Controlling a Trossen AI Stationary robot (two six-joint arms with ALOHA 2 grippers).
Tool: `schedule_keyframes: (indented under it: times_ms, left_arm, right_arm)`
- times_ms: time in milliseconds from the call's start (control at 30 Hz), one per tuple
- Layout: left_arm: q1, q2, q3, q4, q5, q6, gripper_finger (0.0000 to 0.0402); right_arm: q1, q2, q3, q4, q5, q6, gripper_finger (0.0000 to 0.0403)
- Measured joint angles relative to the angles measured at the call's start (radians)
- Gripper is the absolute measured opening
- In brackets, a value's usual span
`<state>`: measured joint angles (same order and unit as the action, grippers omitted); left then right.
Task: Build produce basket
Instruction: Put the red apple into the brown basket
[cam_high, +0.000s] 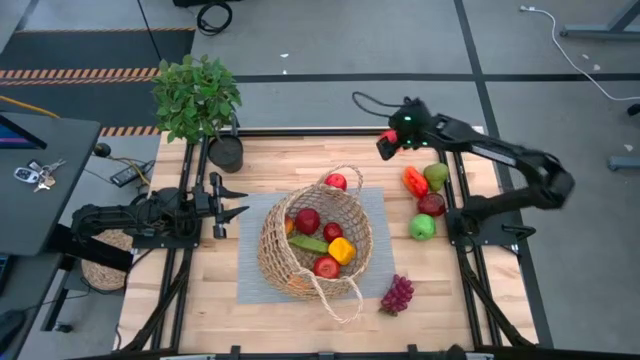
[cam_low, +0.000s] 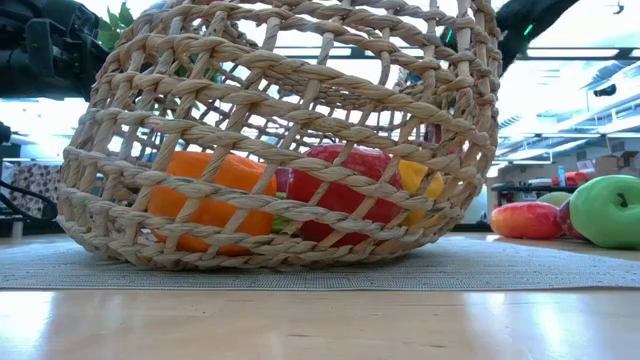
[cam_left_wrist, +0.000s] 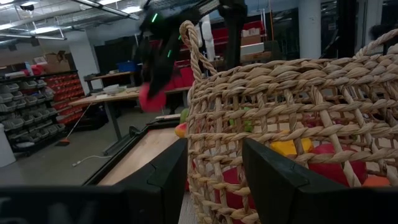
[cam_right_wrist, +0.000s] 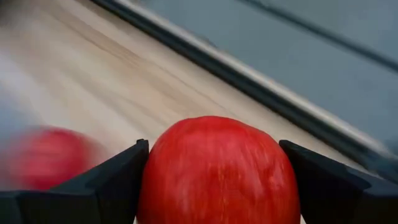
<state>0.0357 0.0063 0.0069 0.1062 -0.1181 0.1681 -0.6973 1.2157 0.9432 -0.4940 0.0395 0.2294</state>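
Note:
The tan wicker basket (cam_high: 315, 245) lies tilted on a grey mat (cam_high: 250, 285) at the table's middle, and its wall fills the low view (cam_low: 280, 130). Inside it are red apples (cam_high: 308, 220), a yellow pepper (cam_high: 342, 250) and an orange pepper (cam_low: 205, 195). My right gripper (cam_high: 388, 143) is shut on a red apple (cam_right_wrist: 217, 168), above the table's far side, right of the basket. My left gripper (cam_high: 240, 205) is open, level, just left of the basket; its fingers (cam_left_wrist: 168, 180) face the basket wall (cam_left_wrist: 280, 106) without touching it. My right gripper pinches the red apple's two opposite sides (cam_right_wrist: 155, 168) between its two fingers. The fingers slant down toward the table's left. The apple is lifted clear of the table; it also shows in the left wrist view (cam_left_wrist: 151, 98).
On the table right of the basket lie a red pepper (cam_high: 415, 181), a green fruit (cam_high: 436, 175), a red apple (cam_high: 431, 204), a green apple (cam_high: 423, 227) and purple grapes (cam_high: 397, 294). A potted plant (cam_high: 200, 100) in a black pot (cam_high: 226, 153) stands at the far left corner.

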Motion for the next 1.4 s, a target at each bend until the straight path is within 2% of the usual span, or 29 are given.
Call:
schedule_keyframes:
  times_ms: [133,300,533,800,967,1167,1400]
  left_arm:
    - [0.000,0.000,0.000,0.000,0.000,0.000,0.0160]
    - [0.000,0.000,0.000,0.000,0.000,0.000,0.0160]
    - [0.000,0.000,0.000,0.000,0.000,0.000,0.0160]
    - [0.000,0.000,0.000,0.000,0.000,0.000,0.0160]
    - [0.000,0.000,0.000,0.000,0.000,0.000,0.0160]
    - [0.000,0.000,0.000,0.000,0.000,0.000,0.0160]
    - [0.000,0.000,0.000,0.000,0.000,0.000,0.0160]
  right_arm:
    - [0.101,-0.154,0.000,0.112,-0.103,0.013,0.0346]
    - [0.254,-0.261,0.001,0.264,-0.142,0.006,0.0347]
    - [0.515,-0.253,0.001,0.483,-0.121,-0.076,0.0348]
    - [0.765,-0.170,0.001,0.611,0.020,-0.364,0.0348]
    - [0.825,-0.083,0.001,0.661,0.076,-0.513,0.0348]
    - [0.839,0.009,0.001,0.761,0.193,-0.751,0.0348]
    - [0.839,0.095,0.001,0.812,0.196,-1.119,0.0349]
